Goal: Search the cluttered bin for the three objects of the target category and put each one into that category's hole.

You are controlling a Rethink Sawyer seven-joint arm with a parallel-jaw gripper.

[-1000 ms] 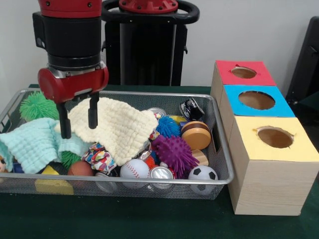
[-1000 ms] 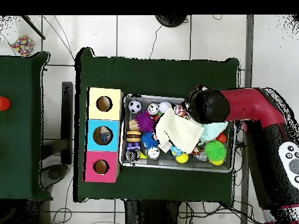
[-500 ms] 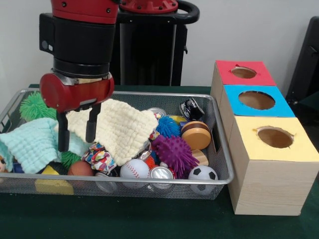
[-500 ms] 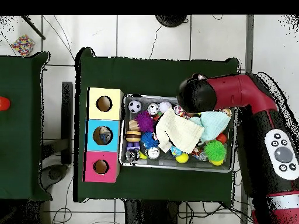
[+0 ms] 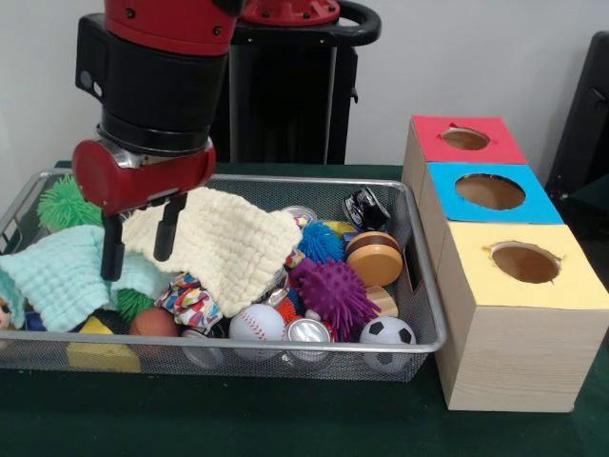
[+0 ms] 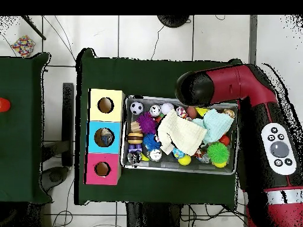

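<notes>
The balls I take to be my targets, baseball (image 5: 255,322) and soccer ball (image 5: 386,332), lie against the bin's (image 5: 428,295) camera-side edge, not hidden by the cream cloth (image 5: 228,243), so my gripper (image 5: 138,240) hovers with jaws spread and empty, free to search.

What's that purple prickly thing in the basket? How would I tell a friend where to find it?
Start at the wire mesh bin on the green table, and go to the end nearest the coloured boxes. The purple spiky ball sits there, just behind the soccer ball and in front of a smaller blue spiky ball. It is the only purple item, covered in soft spikes.
</notes>
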